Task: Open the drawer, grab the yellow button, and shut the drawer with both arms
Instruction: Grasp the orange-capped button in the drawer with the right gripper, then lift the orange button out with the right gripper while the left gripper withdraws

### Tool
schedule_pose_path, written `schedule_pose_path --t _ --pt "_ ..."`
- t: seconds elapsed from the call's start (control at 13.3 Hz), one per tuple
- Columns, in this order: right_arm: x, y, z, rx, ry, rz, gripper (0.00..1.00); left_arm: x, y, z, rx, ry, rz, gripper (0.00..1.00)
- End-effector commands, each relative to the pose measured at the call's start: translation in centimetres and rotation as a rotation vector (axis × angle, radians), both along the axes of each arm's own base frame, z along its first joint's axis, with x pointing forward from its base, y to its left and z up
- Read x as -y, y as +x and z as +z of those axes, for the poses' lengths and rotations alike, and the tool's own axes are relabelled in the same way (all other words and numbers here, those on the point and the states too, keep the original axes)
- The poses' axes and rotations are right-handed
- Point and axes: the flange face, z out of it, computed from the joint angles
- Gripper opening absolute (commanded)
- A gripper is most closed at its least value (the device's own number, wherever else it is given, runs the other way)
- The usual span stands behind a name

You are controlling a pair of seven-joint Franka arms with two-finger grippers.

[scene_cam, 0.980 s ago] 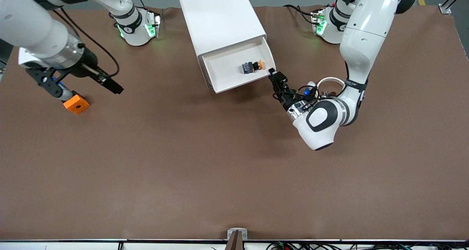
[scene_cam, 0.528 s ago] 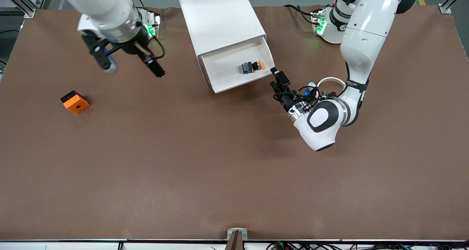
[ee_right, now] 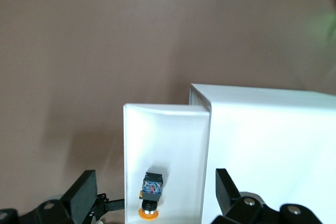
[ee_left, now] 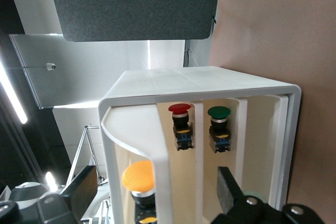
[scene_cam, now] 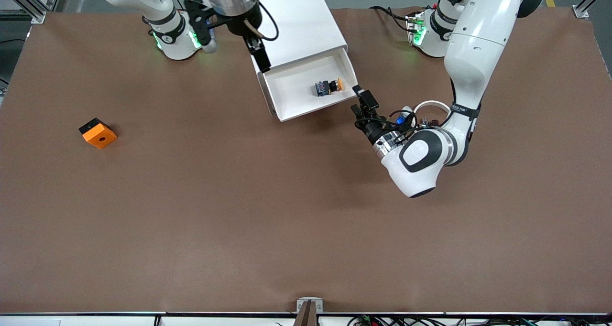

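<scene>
The brown bench is bare on the part nearest the front camera. Farther up, toward the right arm's end, an orange square block with a black hole sits by itself, well apart from everything else. Toward the left arm's end, the left gripper is well above the bench, just beside the corner of the open drawer. Its fingers are spread apart and hold nothing, and they do not seem to touch the drawer. The white drawer is pulled out of the white cabinet toward the front camera. The button lies on its side in the drawer, near the wall closest to the left gripper. It has an orange-yellow cap, a black body and a blue part. The right wrist view shows the same button lying in the drawer. The left wrist view, looking into the cabinet's open front, shows a red push-button and a green push-button standing inside the cabinet. Farthest back, the right gripper hangs over the cabinet's edge at the back corner of the drawer. It is wide open and holds nothing.
</scene>
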Motion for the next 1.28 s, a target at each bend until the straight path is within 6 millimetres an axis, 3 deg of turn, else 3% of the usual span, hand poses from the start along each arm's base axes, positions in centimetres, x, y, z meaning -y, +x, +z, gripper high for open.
schedule_pose_path --t 0.0,0.3,0.45,0.68,0.9,1.21 --pt "-4.4 -1.5 -2.4 -0.011 -0.010 -0.068 1.00 -0.3 -0.1 2.1 0.026 -0.051 -0.020 1.00" --pt "-10.1 -3.1 -6.8 0.002 0.003 -0.131 1.00 -0.6 -0.1 4.1 0.083 -0.110 -0.081 1.00" --pt "-12.2 -2.4 -9.0 -0.006 -0.007 -0.151 1.00 -0.9 0.2 5.0 0.134 -0.156 -0.123 1.00" --pt "-14.2 -2.4 -12.3 -0.034 -0.028 -0.145 1.00 -2.0 1.1 5.9 0.247 -0.231 -0.202 1.00" --pt "-15.3 -2.3 -14.4 -0.036 -0.041 -0.149 1.00 -3.3 1.8 6.1 0.370 -0.328 -0.344 1.00" --pt "-16.4 -2.1 -17.3 -0.031 -0.042 -0.149 1.00 -6.8 4.1 6.2 0.553 -0.505 -0.577 1.00"
